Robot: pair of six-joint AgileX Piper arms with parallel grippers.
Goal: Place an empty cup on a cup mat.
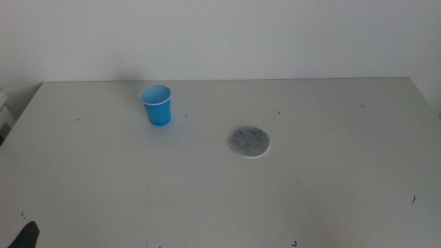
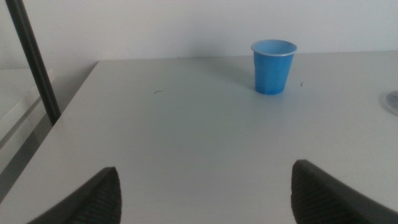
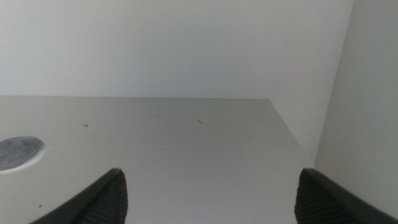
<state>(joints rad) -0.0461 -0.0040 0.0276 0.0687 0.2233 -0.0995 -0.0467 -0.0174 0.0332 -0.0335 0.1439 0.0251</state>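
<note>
Standing upright left of centre on the grey table (image 1: 331,186): small bright blue tapered paper cup (image 1: 156,105), well apart from flat round mottled grey cup mat (image 1: 249,141) near centre. Left gripper (image 2: 205,186) spread wide, empty, facing the cup; right gripper (image 3: 208,193) likewise wide, waiting. Probably light, crushable, easily tipped; best pinched gently mid-wall.

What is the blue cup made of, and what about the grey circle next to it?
The cup looks like thin paper: matte bright blue walls with a thin white rolled rim. The cup mat could be stone, felt or speckled ceramic: it is flat, dull and mottled grey with a thin white edge. The pictures cannot settle which.
</note>
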